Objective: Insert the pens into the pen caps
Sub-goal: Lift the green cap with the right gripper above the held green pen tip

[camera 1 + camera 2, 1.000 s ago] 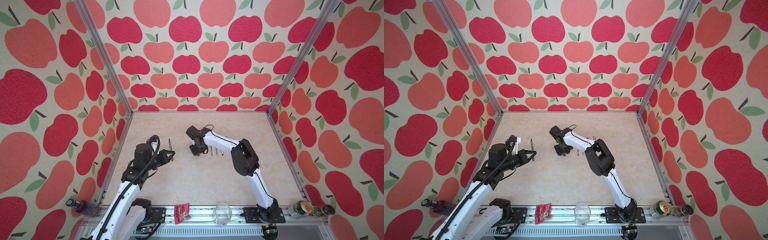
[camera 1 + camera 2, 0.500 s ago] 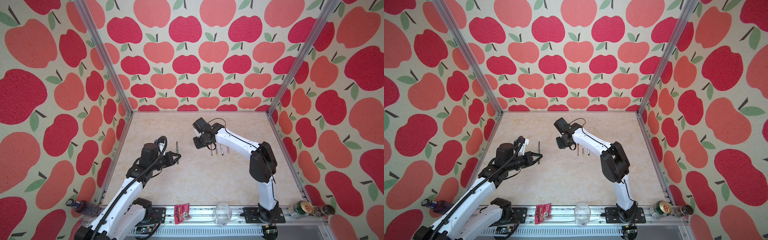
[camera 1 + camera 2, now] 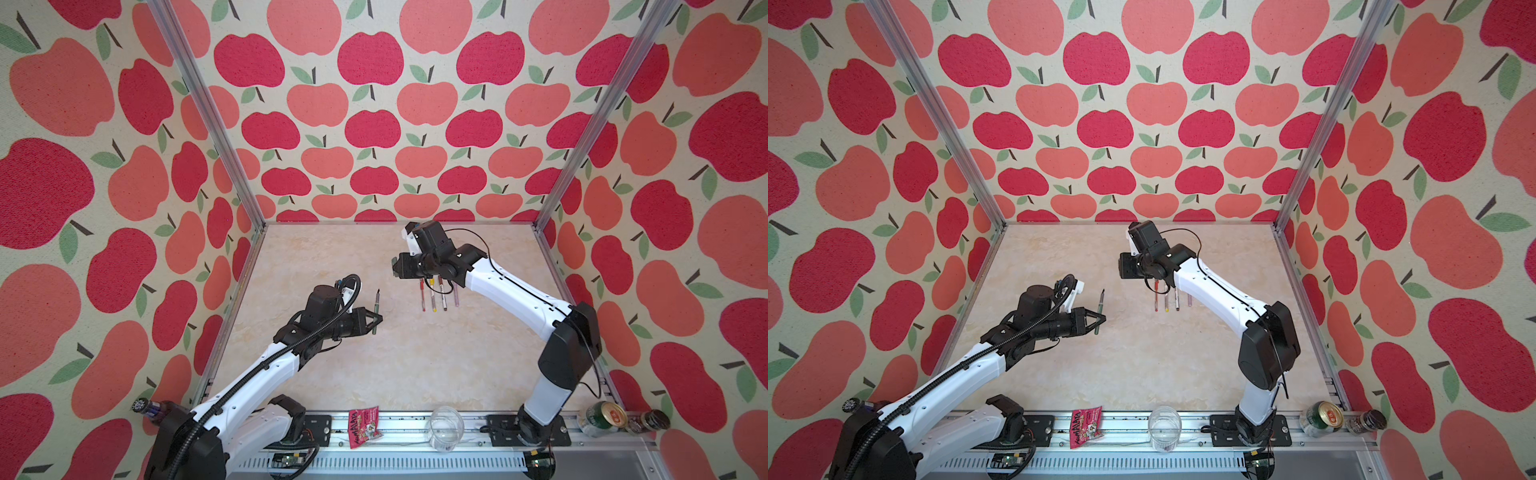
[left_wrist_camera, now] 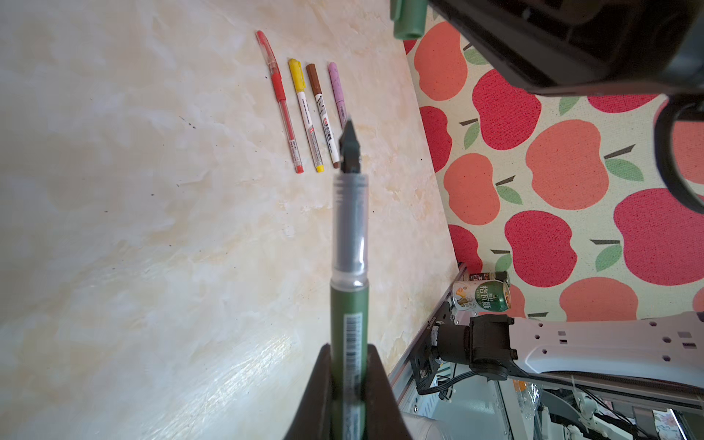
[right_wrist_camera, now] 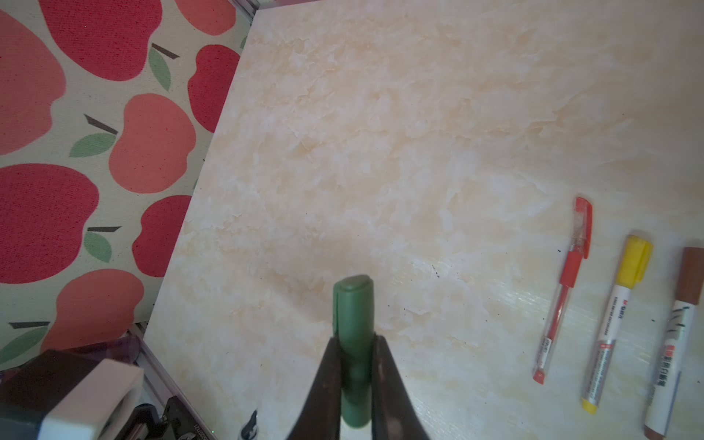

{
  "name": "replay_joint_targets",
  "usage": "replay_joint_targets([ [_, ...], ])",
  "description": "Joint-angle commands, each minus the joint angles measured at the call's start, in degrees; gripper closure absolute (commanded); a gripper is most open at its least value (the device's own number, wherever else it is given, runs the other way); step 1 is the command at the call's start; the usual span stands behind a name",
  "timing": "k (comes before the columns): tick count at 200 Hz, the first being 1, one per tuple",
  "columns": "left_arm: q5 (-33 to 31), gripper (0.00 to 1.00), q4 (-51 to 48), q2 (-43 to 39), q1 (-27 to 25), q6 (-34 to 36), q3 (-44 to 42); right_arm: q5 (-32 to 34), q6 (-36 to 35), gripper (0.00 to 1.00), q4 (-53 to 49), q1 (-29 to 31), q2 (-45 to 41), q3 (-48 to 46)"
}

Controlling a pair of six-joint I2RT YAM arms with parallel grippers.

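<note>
Your left gripper (image 4: 348, 365) clamps the slim green pen (image 4: 348, 304), black nib (image 4: 349, 146) toward the back wall (image 3: 374, 124); your right gripper (image 5: 354, 354) pinches the stubby matte green cap (image 5: 354, 308).

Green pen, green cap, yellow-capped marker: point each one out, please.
green pen (image 4: 349, 244): left wrist view, translucent grip section.
green cap (image 5: 353, 312): right wrist view, upper body.
yellow-capped marker (image 4: 306, 114): left wrist view, white barrel.

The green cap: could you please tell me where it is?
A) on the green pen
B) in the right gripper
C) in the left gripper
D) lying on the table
B: the right wrist view shows the green cap clamped in the jaws of the right gripper.
</note>
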Motion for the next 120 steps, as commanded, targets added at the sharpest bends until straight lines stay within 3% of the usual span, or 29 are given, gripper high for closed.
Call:
replay_joint_targets([
  [1, -2.24, 0.96, 4.88, 0.93, -0.94, -1.0, 1.91, -4.46, 7.08, 0.95, 7.97, -0.34, -3.23, -3.35],
  [120, -2.81, 0.96, 6.82, 3.44, -2.38, -0.76, 3.27, -10.23, 14.82, 0.95, 14.95, -0.83, -3.96, -7.53],
])
